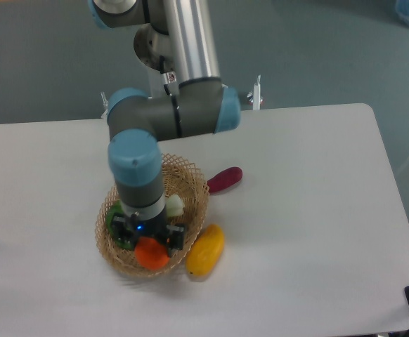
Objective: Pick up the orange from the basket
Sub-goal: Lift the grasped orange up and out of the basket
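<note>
A: Where is the orange (pixel 152 253)?
B: Directly beneath the end effector (pixel 150 243), over the near part of the basket (pixel 194 184). The fingers flank it and appear pinched onto it, though the wrist hides the contact.

A: What could go wrong?
B: A smooth round fruit may roll out of a shallow pinch and fall back. The leafy green vegetable (pixel 114 219) beside the end effector could snag, and the light basket might be dragged toward the yellow fruit (pixel 206 250) on the worktop (pixel 310 210).
</note>
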`<state>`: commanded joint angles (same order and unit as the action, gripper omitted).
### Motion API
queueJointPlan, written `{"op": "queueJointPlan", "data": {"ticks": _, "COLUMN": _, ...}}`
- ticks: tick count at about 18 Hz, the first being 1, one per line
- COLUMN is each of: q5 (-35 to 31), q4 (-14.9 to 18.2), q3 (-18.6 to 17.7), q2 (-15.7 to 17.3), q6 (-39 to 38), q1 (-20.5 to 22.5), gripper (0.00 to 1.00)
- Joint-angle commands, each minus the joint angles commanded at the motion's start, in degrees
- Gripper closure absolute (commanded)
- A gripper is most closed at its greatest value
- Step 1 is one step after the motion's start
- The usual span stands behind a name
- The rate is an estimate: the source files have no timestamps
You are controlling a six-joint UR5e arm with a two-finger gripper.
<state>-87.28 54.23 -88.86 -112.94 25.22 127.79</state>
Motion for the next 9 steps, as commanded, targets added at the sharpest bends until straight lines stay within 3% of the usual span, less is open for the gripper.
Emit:
{"op": "queueJointPlan", "data": {"ticks": 6, "q5": 0.70, "q4": 0.26, "q3": 0.00, "q2": 1.58, "q6": 7.11, "q1": 5.45, "gripper": 0.26}}
{"op": "queueJointPlan", "data": {"ticks": 9, "q5": 1.67, "q4": 3.33, "q3": 0.09, "q2": 2.72, "q6": 11.86, "q1": 9.22, "gripper": 0.26}}
